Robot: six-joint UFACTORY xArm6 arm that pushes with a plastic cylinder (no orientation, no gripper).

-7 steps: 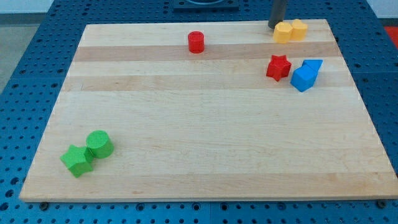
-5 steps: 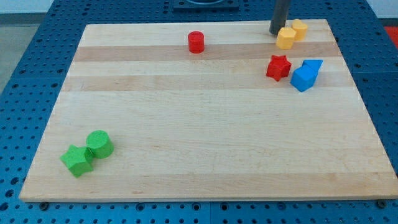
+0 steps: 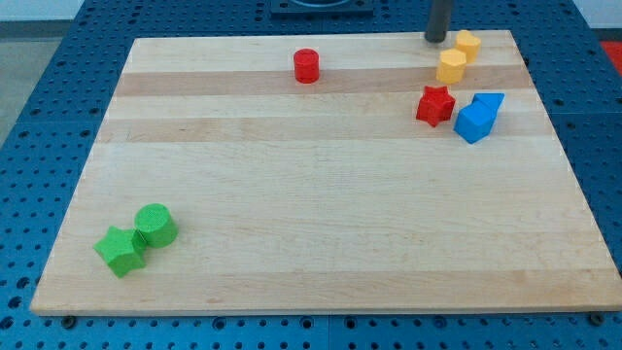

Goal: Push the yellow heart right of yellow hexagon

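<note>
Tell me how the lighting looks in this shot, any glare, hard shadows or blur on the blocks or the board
Camera view: light is even and soft, with no glare on the wooden board. Shadows are faint, only thin dark edges under the green blocks and the red cylinder. The blocks look sharp, with no motion blur. My tip is slightly blurred at the view's top, left of the yellow blocks; the rod is cropped by the frame.

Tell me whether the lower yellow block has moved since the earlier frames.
Yes. The lower yellow block slid toward the view's bottom, closer to the red star, away from my tip.
</note>
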